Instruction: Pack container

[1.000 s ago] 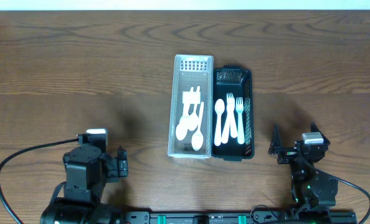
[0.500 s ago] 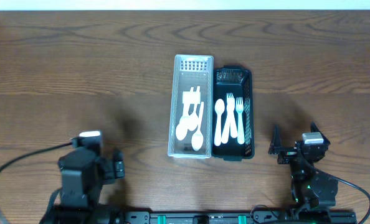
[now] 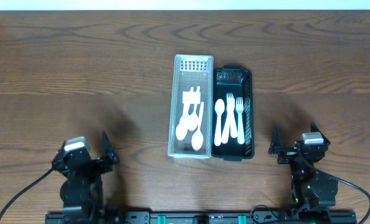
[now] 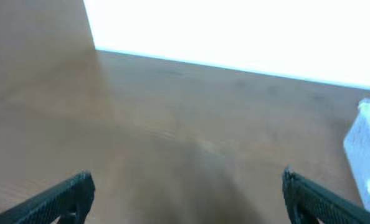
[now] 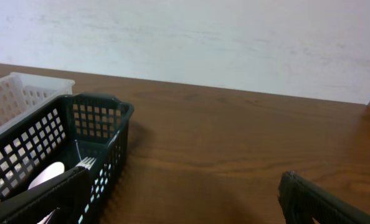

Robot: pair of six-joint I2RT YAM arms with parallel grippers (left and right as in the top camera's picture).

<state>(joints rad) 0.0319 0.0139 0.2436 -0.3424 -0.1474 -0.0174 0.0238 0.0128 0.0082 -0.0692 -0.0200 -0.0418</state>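
Dark brown wooden table with wavy grain, evenly lit. A plain white wall rises behind its far edge, glaringly bright in the left wrist view.

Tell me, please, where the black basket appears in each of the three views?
Overhead: the black basket sits just right of centre, beside the white basket.
Left wrist: not in it; only the white basket's blurred edge shows at far right.
Right wrist: lower left, with the white basket beyond it.
Shared landmark: the white basket.
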